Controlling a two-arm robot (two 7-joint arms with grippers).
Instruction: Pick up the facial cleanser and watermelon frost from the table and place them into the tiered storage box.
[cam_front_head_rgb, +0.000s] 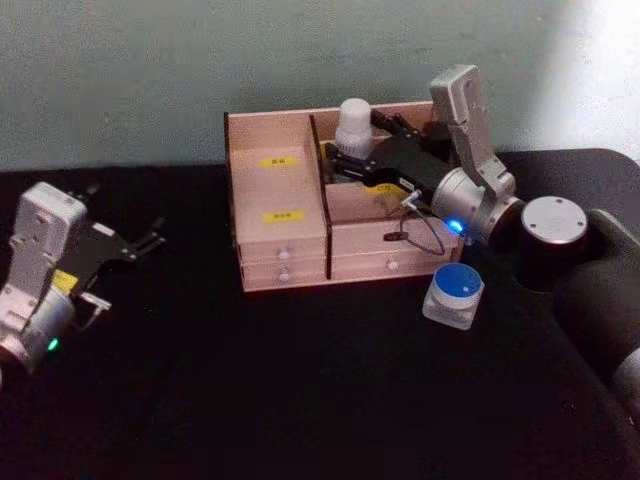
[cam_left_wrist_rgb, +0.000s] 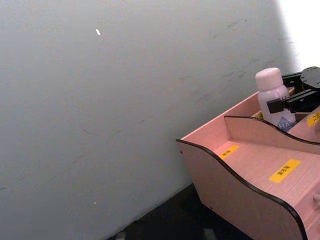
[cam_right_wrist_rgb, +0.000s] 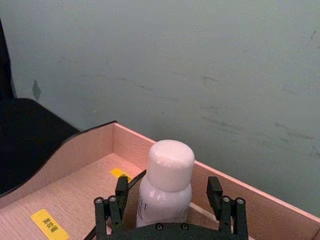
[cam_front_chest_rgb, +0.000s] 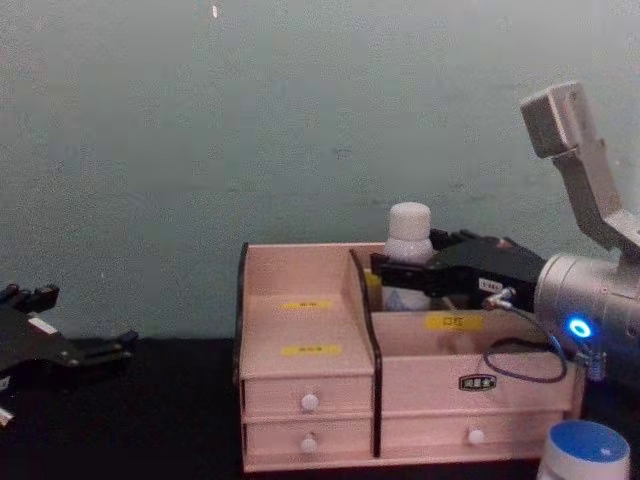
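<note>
Right gripper (cam_right_wrist_rgb: 167, 187) straddles the cleanser (cam_right_wrist_rgb: 170, 162), fingers (cam_right_wrist_rgb: 121, 189) spread clear of it. The slim, white, round-capped bottle stands upright in the box's (cam_front_head_rgb: 270, 116) rear right compartment. Blue-lidded jar (cam_front_head_rgb: 455, 292) sits on the table (cam_front_head_rgb: 300, 390) at the box's 4 o'clock; left gripper (cam_front_head_rgb: 145, 238) is parked at 9 o'clock.

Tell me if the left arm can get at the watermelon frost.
Doubtful: the way looks free, but the watermelon frost sits far right beside the right arm; the left gripper rests far left.

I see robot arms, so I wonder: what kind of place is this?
Probably a robot test bench, not a home: a black table against a bare wall, the left gripper parked, the right gripper around a facial cleanser in a wooden tiered storage box.
</note>
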